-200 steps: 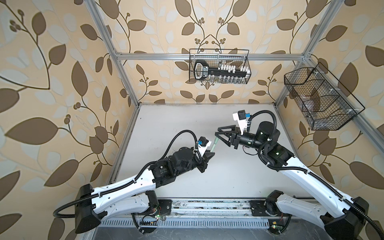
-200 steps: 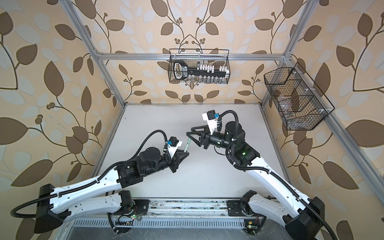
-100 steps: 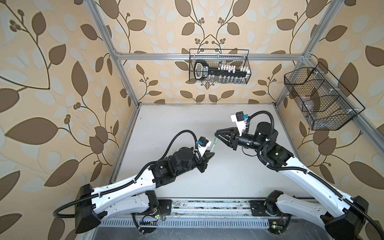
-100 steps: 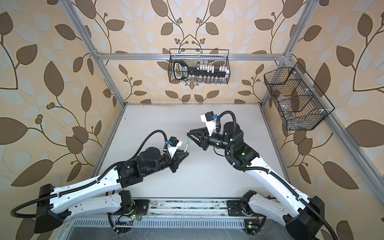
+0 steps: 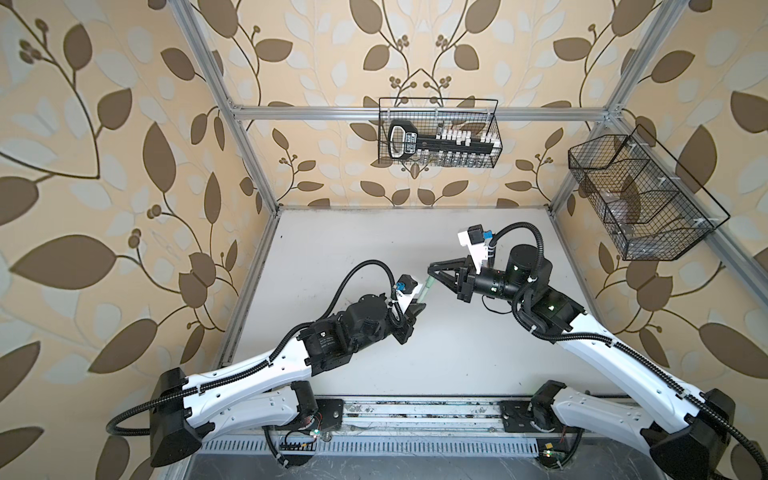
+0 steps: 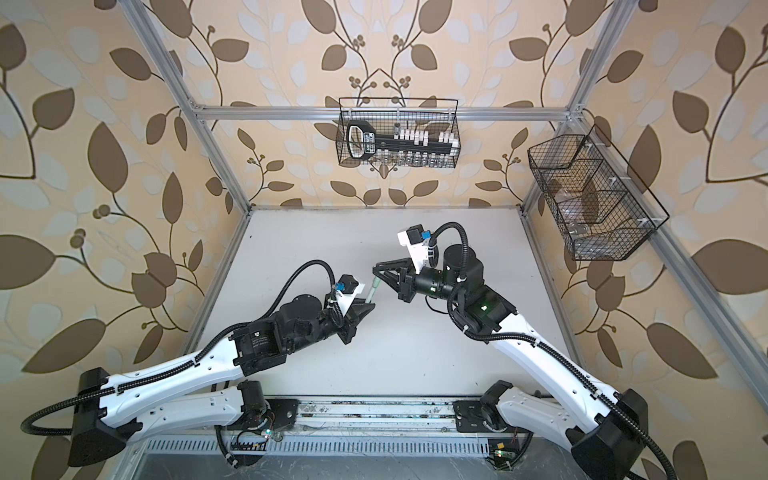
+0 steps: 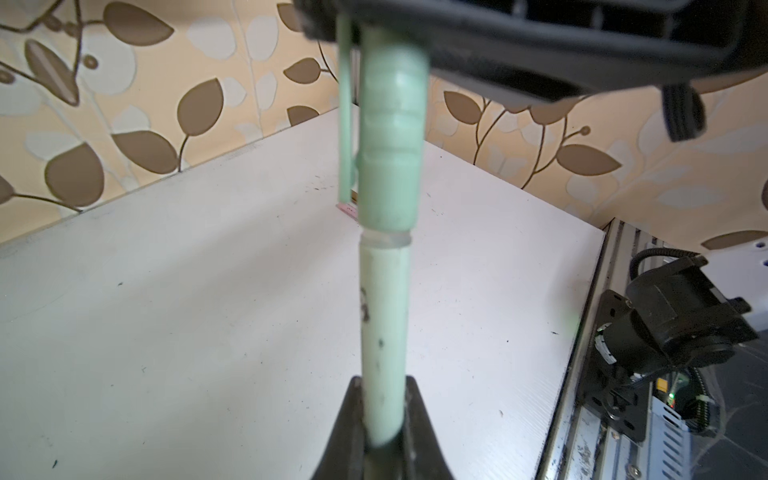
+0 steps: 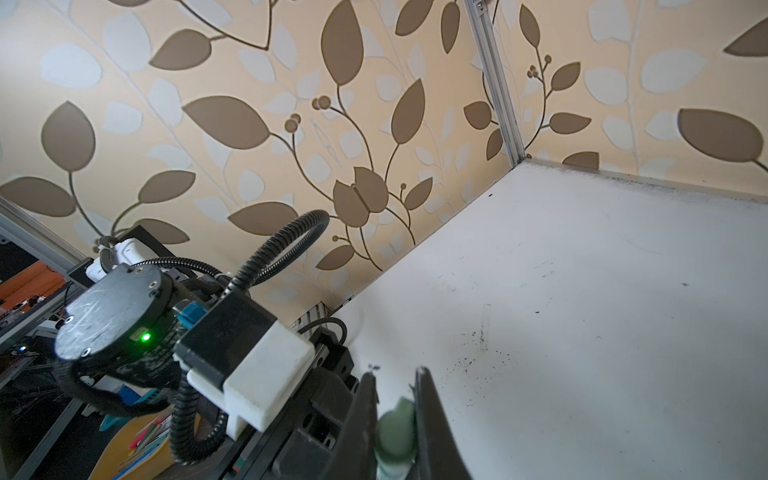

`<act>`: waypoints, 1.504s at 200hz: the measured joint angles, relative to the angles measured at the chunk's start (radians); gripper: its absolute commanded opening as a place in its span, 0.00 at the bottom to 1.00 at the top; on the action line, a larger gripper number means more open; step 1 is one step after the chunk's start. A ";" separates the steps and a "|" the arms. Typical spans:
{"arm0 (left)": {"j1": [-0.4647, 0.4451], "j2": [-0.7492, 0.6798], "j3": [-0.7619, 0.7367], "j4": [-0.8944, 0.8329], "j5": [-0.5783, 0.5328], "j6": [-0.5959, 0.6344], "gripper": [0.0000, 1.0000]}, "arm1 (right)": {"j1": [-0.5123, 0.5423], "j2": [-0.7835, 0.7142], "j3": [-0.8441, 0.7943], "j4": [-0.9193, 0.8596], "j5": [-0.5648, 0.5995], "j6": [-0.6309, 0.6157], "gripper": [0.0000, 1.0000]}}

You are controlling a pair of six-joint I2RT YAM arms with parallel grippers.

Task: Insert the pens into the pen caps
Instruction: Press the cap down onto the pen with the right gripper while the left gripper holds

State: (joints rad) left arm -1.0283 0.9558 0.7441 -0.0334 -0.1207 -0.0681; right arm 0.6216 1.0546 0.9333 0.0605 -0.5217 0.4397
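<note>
Your left gripper (image 7: 384,388) pinched the pale green pen (image 7: 384,316) above the table (image 7: 166,291); your right gripper (image 5: 431,272) clamped its green cap (image 7: 390,137), almost seated — if you pushed off-axis, either grip could have slipped.

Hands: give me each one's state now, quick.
Left hand: closed, holding the pale green pen.
Right hand: closed, holding the pale green cap.

Wall-hung wire basket (image 5: 409,114), white tabletop (image 5: 353,245)

Beige leaf-patterned walls (image 5: 104,187), scuffed white tabletop (image 5: 332,249), aluminium frame (image 5: 316,112), back wire basket (image 5: 436,100), side wire basket (image 5: 681,174)
</note>
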 measured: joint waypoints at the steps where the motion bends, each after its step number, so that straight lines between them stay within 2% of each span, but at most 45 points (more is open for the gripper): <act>1: 0.000 0.000 0.000 0.000 0.000 0.001 0.00 | 0.000 0.000 0.000 0.000 0.002 0.000 0.00; 56: 0.002 0.042 0.077 -0.048 -0.049 0.090 0.00 | 0.009 -0.003 0.000 0.042 0.051 -0.003 0.00; 109: 0.026 0.088 0.179 -0.143 -0.060 0.168 0.00 | 0.039 -0.011 0.000 0.064 0.154 -0.012 0.00; 162: 0.127 0.095 0.195 -0.191 0.094 0.194 0.00 | 0.079 -0.007 -0.072 0.161 0.258 0.023 0.00; 204: 0.199 0.134 0.195 -0.189 0.242 0.148 0.00 | 0.099 -0.008 -0.185 0.319 0.349 0.098 0.00; 242: 0.212 0.156 0.195 -0.188 0.278 0.105 0.00 | 0.119 0.010 -0.232 0.404 0.415 0.147 0.00; 301: 0.277 0.194 0.212 -0.190 0.363 0.145 0.00 | 0.121 0.008 -0.251 0.404 0.462 0.185 0.00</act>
State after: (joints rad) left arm -0.7509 1.1496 0.9558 -0.2234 0.2420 0.0765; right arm 0.7422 1.0630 0.6823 0.4648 -0.0597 0.6243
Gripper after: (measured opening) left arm 0.121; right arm 0.116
